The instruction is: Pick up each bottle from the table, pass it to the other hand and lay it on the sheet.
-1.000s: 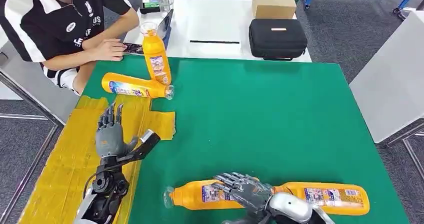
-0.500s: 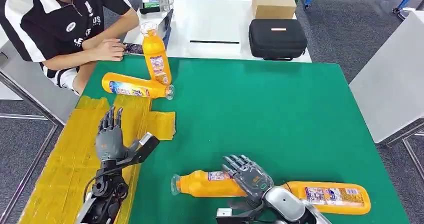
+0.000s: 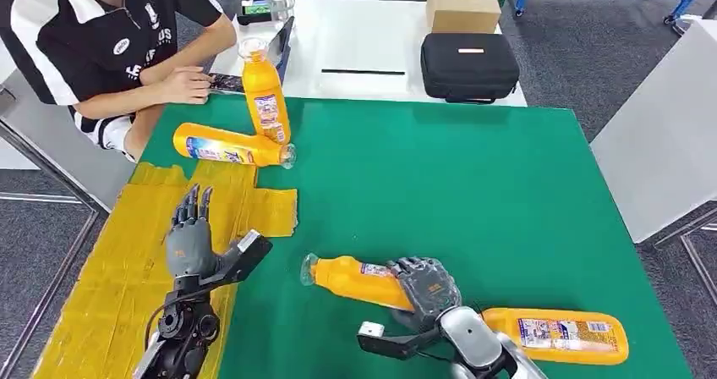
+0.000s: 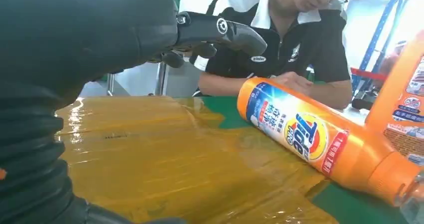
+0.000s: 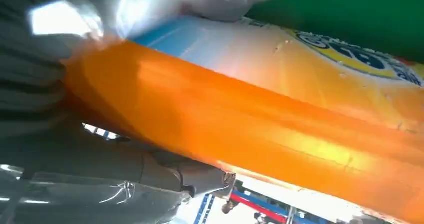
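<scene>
The right hand (image 3: 427, 288) has its fingers clamped on an orange bottle (image 3: 359, 279) near the front edge of the green bench (image 3: 440, 184); the bottle lies tilted, its clear cap end pointing toward the yellow sheet (image 3: 118, 269), and in the right wrist view its orange body (image 5: 260, 129) runs close across the hand. Just beside that hand, along the bench's front edge toward the right corner, a second orange bottle (image 3: 558, 335) lies flat on its side. The left hand (image 3: 190, 239) hovers over the sheet near its inner edge, fingers apart and straight, thumb stretched out toward the green surface, holding nothing. At the far left corner a third bottle (image 3: 227, 147) lies on its side where the sheet's far edge meets the green, its neck touching the base of a fourth bottle (image 3: 264, 96) that stands upright at the bench's back edge. The wide middle and right of the green bench lie between these bottles and the far side edge. A person in a black and white shirt (image 3: 93, 41) sits at the far left corner, with a forearm lying close to the upright bottle. Behind, a white table carries a black case (image 3: 469, 64) and a cardboard box (image 3: 462, 3).
</scene>
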You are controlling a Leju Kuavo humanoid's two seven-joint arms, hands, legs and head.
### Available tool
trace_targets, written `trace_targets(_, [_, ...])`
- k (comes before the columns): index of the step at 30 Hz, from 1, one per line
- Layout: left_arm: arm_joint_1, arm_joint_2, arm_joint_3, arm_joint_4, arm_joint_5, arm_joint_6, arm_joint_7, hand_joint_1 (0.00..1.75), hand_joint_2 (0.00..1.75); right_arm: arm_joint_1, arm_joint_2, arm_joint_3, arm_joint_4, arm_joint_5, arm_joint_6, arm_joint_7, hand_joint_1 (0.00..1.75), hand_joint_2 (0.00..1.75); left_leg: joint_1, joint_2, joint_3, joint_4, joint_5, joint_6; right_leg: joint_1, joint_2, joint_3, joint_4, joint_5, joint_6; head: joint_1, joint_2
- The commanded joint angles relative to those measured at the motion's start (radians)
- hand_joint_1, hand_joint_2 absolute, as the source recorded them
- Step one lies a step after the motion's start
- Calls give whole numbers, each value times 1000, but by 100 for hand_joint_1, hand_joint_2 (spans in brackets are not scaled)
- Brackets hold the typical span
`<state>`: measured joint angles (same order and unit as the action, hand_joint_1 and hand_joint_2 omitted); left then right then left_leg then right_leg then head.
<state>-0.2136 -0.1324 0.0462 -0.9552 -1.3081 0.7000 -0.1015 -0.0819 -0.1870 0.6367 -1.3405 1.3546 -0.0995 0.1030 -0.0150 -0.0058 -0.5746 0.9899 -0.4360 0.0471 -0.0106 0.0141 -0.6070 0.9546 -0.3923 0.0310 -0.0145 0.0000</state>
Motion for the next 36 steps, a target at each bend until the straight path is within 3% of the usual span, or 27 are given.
trace_targets(1, [19, -38, -2, -80, 413, -137, -205, 0, 175, 49, 143, -228, -17, -228, -269, -115, 175, 175, 1, -1, 3, 0, -2, -3, 1, -2, 3, 0, -2, -1, 0, 0])
trace_targets(3, [42, -39, -65, -197, 498, -193, -223, 0, 175, 48, 176, -287, -53, -282, -352, -145, 175, 175, 1, -1, 1, 1, -2, -3, 1, -2, 1, 1, -2, -1, -1, 0])
trace_targets(6, [63, -20, -183, -354, 688, -329, -253, 0, 175, 48, 234, -367, -62, -500, -442, -275, 175, 175, 1, -1, -4, 3, -2, -3, 1, -1, -3, 2, -1, -1, -1, 0])
trace_targets(10, [112, 9, -287, -489, 838, -449, -266, 0, 175, 69, 270, -402, -49, -662, -480, -386, 175, 175, 2, -4, 0, 2, -3, -4, 2, -5, 1, 2, -4, -1, 0, 0])
trace_targets(12, [123, 18, -309, -526, 1069, -613, -257, 0, 175, 51, 272, -397, -19, -725, -484, -422, 175, 175, 1, -2, 0, 1, -3, -3, 2, -2, 1, 0, -2, -1, 0, 0])
trace_targets(23, [106, 37, -338, -539, 1153, -665, -252, 0, 175, 18, 268, -383, 28, -757, -496, -440, 175, 175, 1, -1, -2, -1, -1, -2, 1, -1, -2, -1, -1, -1, 0, 0])
trace_targets(29, [91, 52, -394, -552, 1379, -849, -217, 0, 175, 16, 275, -354, 62, -770, -499, -452, 175, 175, 1, -1, 0, 0, -2, -3, 1, -2, 1, -1, -2, -1, 0, 0])
trace_targets(36, [36, 49, -428, -507, 1395, -848, -177, 0, 175, -40, 305, -277, 131, -724, -531, -474, 175, 175, 2, 0, 0, 0, -2, -4, 2, 0, 0, 0, -1, -1, 0, 0])
